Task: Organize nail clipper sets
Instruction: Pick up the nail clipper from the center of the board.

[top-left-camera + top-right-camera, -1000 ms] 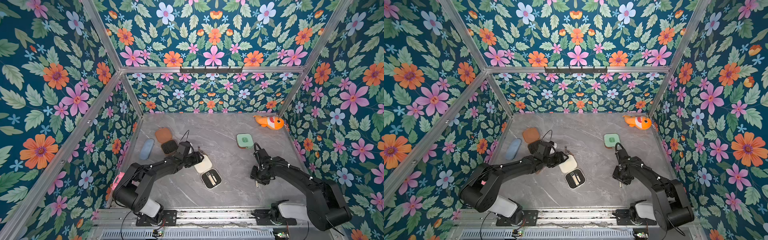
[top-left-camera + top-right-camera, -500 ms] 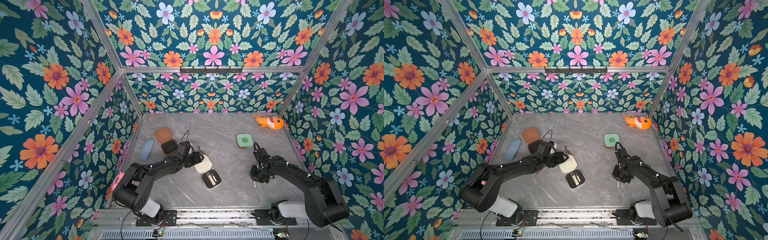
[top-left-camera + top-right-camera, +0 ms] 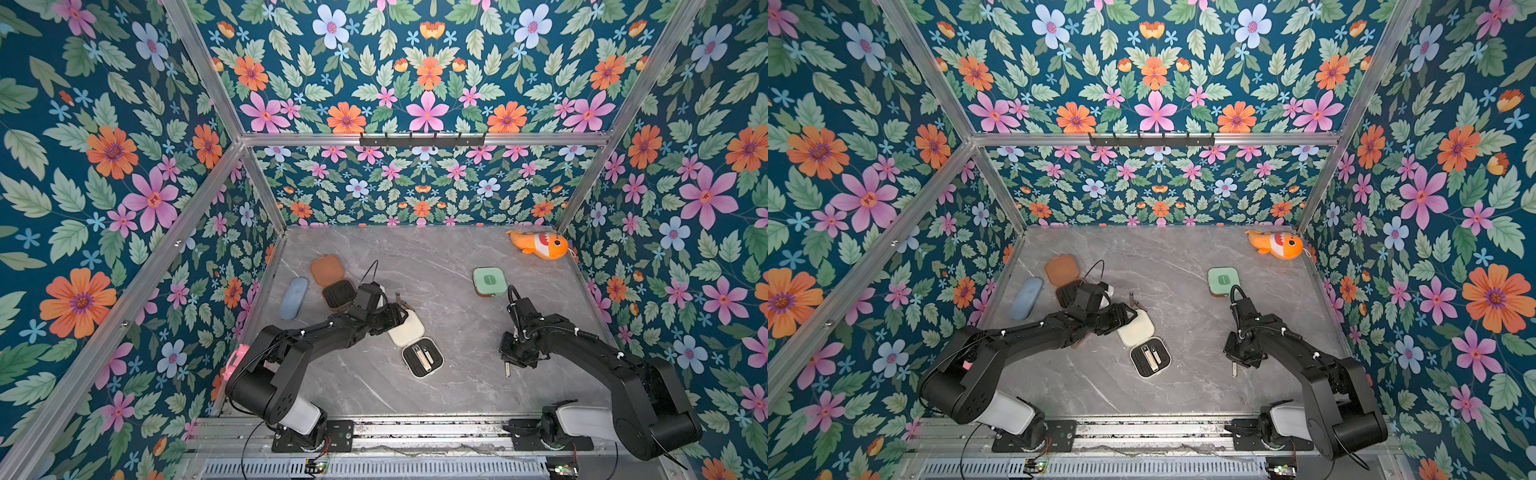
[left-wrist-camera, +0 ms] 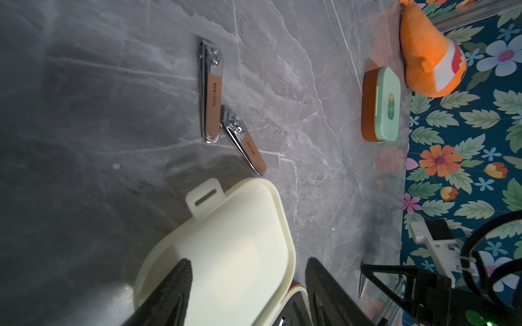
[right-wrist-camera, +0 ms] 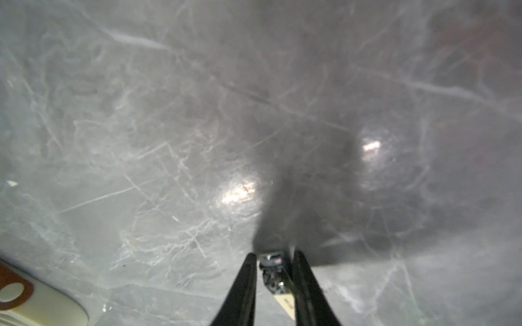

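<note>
Hanging low over the grey marbled worktop [image 3: 436, 257], the right claw [image 5: 274, 254] is closing on a small chrome nail clipper with a cream handle plate [image 5: 276, 272]. The clipper is being taken across its narrow body near the lever end, so that the cream end is left free behind the fingers. Whether it has been lifted clear of the surface cannot be told.

By its colour, it is judged to be meant for the cream rounded-square hinged case [image 3: 406, 328], which is laid open in the middle of the worktop. That case's black inner tray [image 3: 422, 357] is turned up, and metal tools are already seated in it.

The left claw [image 4: 247, 262] is released, with its jaws apart. One ribbed finger [image 4: 175, 290] is set over the top of the cream lid and the other is placed past the lid's edge. The case is probably being steadied so that it is not pushed about while being filled (actual contact cannot be confirmed).

Two chrome clippers with brown handle plates [image 4: 210, 90] are left loose just beyond the cream lid, touching or nearly so. They are judged to belong to the brown rounded-square hinged case [image 3: 327, 270], which is opened near the left wall beside a pale blue oblong case [image 3: 293, 298]. No tool can be made out in its tray.

The mint green rounded-square case [image 3: 489, 281] is kept shut, well apart from the others, towards an orange plush fish [image 3: 538, 245].
</note>
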Robot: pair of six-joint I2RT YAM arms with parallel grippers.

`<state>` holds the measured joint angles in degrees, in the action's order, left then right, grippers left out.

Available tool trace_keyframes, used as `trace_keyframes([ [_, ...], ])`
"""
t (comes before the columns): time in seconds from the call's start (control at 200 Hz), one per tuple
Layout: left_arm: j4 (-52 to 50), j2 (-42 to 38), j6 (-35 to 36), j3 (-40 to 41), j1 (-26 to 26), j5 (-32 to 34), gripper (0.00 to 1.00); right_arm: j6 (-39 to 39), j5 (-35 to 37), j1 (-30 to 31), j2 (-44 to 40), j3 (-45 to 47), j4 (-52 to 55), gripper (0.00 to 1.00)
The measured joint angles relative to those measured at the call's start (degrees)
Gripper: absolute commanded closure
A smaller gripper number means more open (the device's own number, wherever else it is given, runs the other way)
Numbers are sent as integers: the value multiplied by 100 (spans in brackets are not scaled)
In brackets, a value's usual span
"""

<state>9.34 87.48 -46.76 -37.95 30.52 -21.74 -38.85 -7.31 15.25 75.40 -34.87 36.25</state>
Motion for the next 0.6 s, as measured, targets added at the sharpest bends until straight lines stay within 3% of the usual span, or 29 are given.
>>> trace_keyframes([
  [0.375, 28, 2, -70, 31, 0, -2, 33, -52, 2, 205, 63, -33, -4, 86],
  [0.6, 59, 66, -79, 31, 0, -4, 33, -63, 2, 728, 140, -439, 109, 90],
])
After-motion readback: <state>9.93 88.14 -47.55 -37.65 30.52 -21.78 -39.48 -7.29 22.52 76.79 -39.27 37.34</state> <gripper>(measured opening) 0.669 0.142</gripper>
